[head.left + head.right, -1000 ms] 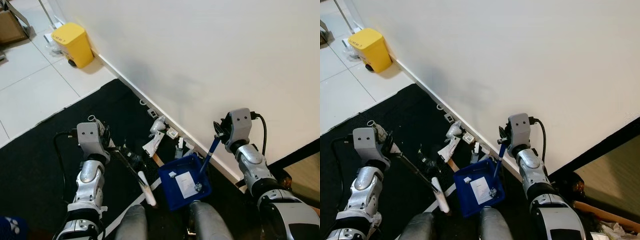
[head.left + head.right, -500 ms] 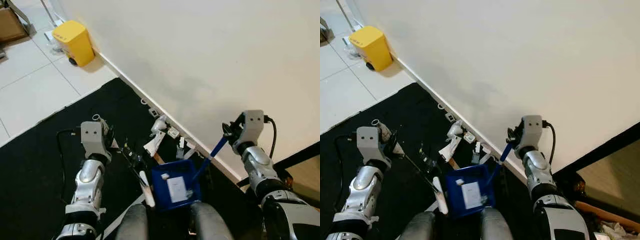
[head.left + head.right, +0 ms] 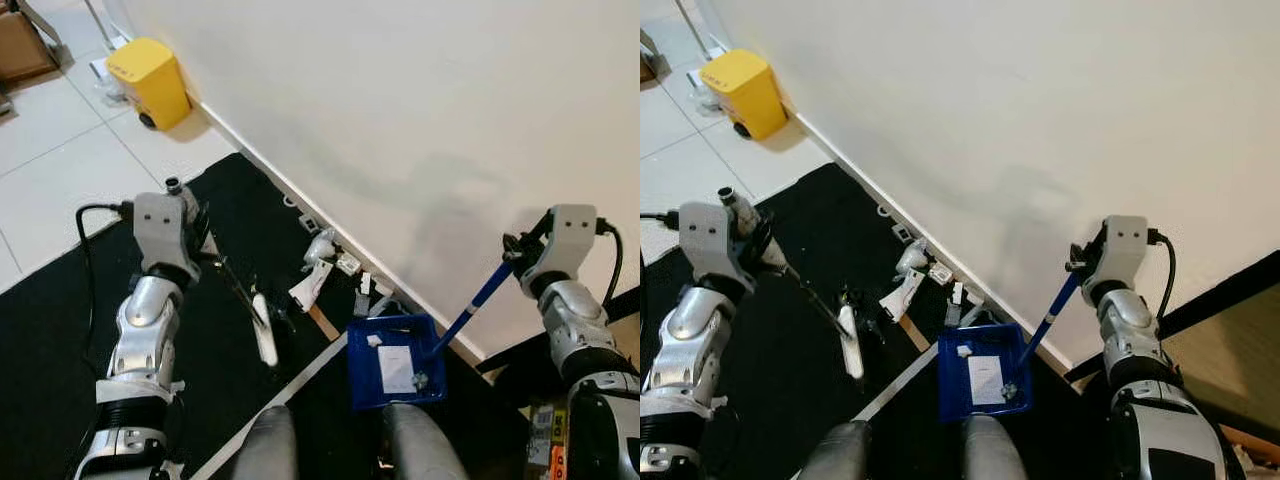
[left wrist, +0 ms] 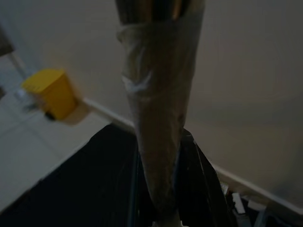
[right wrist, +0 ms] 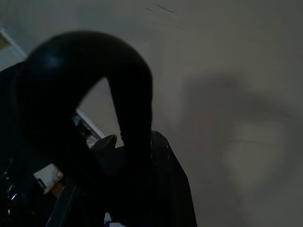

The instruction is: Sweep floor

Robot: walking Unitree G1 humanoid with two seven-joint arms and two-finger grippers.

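Note:
A blue dustpan point(image 3: 362, 388) rests on the black mat in front of my legs, with a white paper and small scraps inside. Its long blue handle point(image 3: 472, 304) slants up to my right gripper point(image 3: 515, 256), which is shut on the handle's top near the wall. My left gripper point(image 3: 203, 246) is shut on the thick pale grip of a broom handle point(image 4: 158, 142). The white broom head point(image 3: 263, 340) sits on the mat left of the dustpan. White litter scraps point(image 3: 318, 262) lie along the baseboard just beyond them.
A yellow bin point(image 3: 150, 82) stands against the white wall at the far left on white tiles point(image 3: 60, 190). The black mat point(image 3: 60, 330) covers the floor under me. A white strip point(image 3: 290, 385) crosses the mat. A dark doorway edge point(image 3: 1240, 290) lies at the right.
My right arm swung out to the right, dragging the dustpan right along the mat. My left arm lifted up and left, taking the broom head away from the pan.

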